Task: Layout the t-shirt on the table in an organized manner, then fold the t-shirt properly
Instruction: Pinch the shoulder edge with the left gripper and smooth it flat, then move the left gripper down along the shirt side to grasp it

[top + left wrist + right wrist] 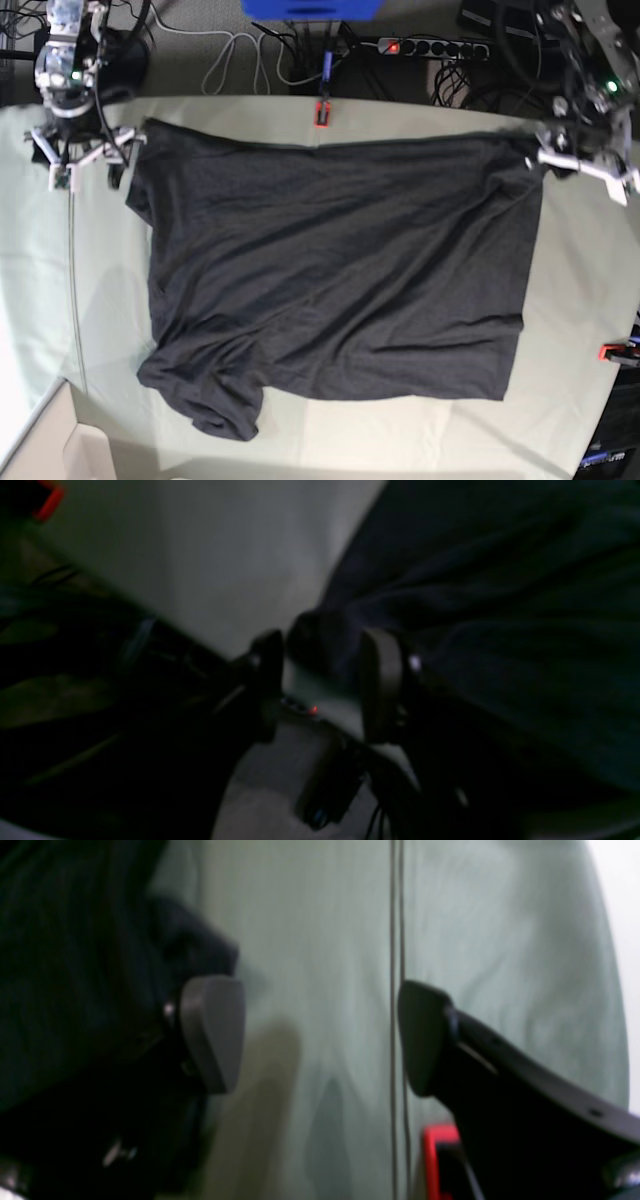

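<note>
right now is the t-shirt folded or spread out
Mostly spread: the t-shirt lies flat across the table, unfolded, though one sleeve at its near corner is still bunched and creased.

The t-shirt (340, 270) is matt, soft charcoal cloth with faint creases, lying on the table (580, 290) clothed in pale grey-green wrinkled fabric, edged by glossy red plastic clamps (322, 113).

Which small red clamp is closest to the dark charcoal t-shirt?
The red clamp at the top edge's middle, just above the t-shirt; the other clamp sits well clear.
</note>
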